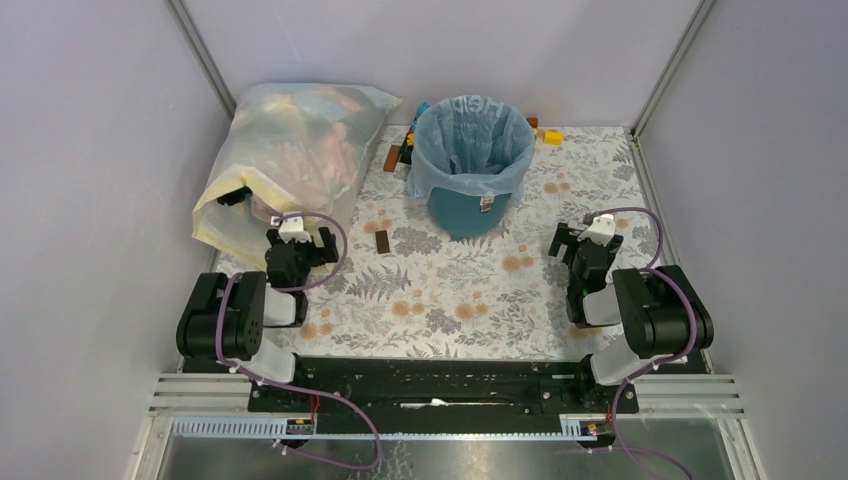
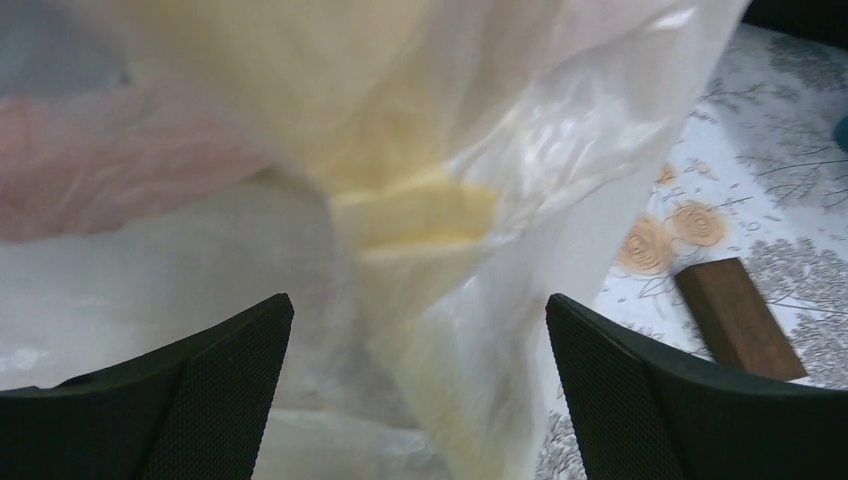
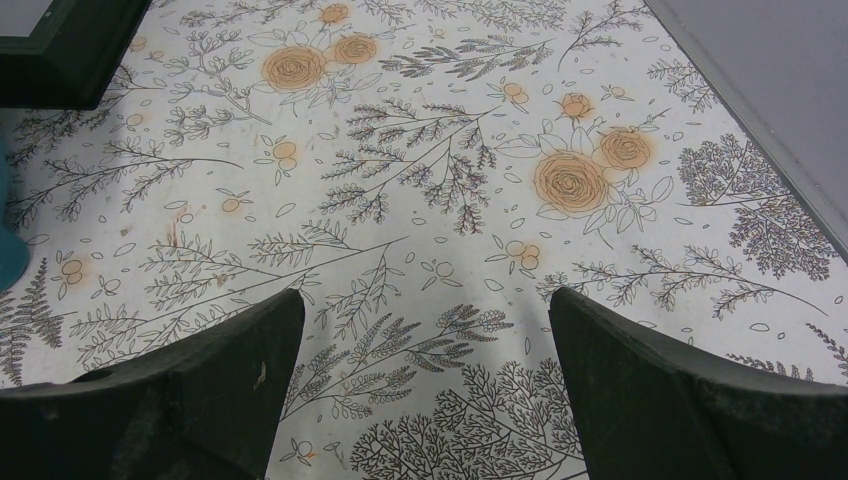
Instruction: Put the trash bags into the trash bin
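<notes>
One pale blue trash bag [image 1: 470, 140] lining the trash bin [image 1: 462, 212], folded over its rim. Left of the bin: left gripper [image 1: 299, 241] spread wide, empty, facing a yellowish sack [image 1: 290, 150]. Right of the bin: right gripper [image 1: 578, 240] equally wide, holding nothing, above floral cloth [image 1: 470, 290].

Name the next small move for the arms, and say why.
Probably just draw the left gripper back from the yellowish sack, which fills its wrist view close ahead of its open jaws. The trash bag already lines the bin, its edge folded over the rim, and the right gripper is open and empty.
</notes>
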{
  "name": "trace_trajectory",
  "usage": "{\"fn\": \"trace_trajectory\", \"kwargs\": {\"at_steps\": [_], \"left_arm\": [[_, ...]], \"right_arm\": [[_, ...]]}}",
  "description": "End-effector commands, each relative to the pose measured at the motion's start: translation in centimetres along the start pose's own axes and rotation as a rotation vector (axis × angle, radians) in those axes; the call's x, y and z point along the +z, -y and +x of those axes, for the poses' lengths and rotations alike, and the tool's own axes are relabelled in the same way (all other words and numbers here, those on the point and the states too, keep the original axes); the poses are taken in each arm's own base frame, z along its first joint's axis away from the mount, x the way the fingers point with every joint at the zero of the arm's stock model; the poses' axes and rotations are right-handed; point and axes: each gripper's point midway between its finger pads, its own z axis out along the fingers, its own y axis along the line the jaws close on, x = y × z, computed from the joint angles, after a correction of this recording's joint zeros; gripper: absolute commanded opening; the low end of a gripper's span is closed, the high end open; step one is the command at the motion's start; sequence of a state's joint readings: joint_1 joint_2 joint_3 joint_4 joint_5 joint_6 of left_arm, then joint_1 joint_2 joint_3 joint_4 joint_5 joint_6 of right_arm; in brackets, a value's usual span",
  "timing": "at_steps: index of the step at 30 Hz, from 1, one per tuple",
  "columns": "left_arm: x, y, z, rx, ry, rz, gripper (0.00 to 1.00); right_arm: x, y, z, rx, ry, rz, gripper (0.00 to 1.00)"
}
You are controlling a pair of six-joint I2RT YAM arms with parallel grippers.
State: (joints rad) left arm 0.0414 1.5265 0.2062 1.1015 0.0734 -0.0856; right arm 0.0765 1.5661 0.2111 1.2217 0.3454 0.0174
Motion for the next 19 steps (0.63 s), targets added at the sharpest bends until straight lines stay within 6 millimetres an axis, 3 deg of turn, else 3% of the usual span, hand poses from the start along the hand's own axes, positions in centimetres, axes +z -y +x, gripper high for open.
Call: {"fn": "trace_trajectory", "kwargs": {"at_steps": [1, 19], "left_arm": [[1.06, 1.39, -4.09, 0.038, 0.134, 0.050, 0.99], [1.27, 0.98, -4.02, 0.045, 0.127, 0.015, 0.99]], "right_arm": [[0.48, -0.39, -2.23, 0.033, 0.071, -0.009, 1.00], [0.48, -0.41, -2.24, 0.034, 0.072, -0.010, 1.00]]}}
